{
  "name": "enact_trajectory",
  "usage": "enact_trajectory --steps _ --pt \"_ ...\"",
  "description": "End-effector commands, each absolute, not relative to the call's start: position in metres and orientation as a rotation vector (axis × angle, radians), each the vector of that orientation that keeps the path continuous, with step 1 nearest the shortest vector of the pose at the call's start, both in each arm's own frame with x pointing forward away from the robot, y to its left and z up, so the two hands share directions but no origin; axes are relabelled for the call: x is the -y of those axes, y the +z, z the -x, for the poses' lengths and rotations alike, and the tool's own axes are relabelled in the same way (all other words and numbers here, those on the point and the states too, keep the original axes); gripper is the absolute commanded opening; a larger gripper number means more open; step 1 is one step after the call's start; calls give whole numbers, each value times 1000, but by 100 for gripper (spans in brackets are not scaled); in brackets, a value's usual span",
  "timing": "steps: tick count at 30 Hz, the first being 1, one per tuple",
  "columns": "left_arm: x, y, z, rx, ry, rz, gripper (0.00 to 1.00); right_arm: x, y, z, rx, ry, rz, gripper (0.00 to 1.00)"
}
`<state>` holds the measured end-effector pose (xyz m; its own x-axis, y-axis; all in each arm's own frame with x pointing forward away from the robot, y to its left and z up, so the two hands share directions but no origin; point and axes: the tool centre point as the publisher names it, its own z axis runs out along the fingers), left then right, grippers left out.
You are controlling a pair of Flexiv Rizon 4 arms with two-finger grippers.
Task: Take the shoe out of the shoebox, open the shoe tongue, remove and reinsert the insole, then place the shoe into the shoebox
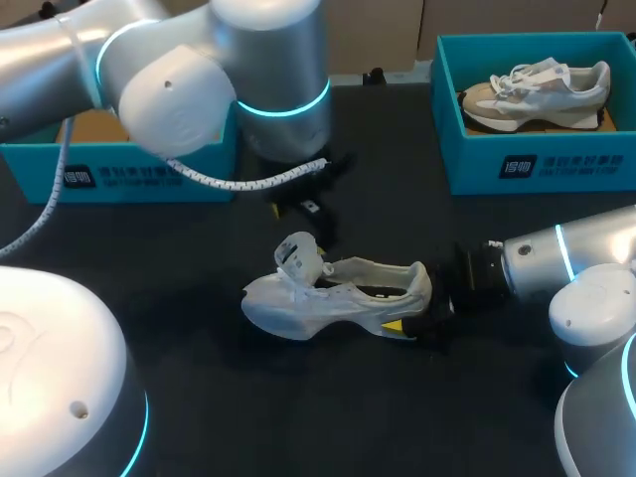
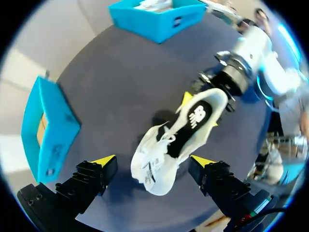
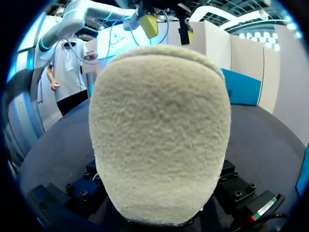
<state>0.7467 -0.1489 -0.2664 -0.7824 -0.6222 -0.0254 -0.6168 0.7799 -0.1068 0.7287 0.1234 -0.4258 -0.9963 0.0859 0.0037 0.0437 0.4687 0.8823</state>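
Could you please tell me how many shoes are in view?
2. One white shoe lies on the table, its heel in the right hand; a second shoe sits in the right shoebox. The left shoebox is partly hidden by the left arm.

Black matte table [image 1: 199, 397], plain flat top, even soft light, faint shadows on its surface

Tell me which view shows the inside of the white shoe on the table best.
The left wrist view: it looks down into the white shoe. The head view shows its side; the right wrist view, only its heel.
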Motion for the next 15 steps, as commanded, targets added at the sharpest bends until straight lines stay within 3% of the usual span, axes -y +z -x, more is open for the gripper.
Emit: enact_trajectory --steps 1,12,13,15 --pt "169 -266 -753 -3042 -125 511 100 -128 -429 -729 -2660 1586 -120 0" --pt "212 -272 -745 -3122 -188 152 100 -128 -429 -729 -2660 1586 -120 0" --pt "214 -272 -744 -3122 -197 138 93 -128 -429 -729 -2660 1586 -120 0" --pt "218 -273 -742 -3132 -207 111 30 -128 -429 -729 -2660 1586 -120 0"
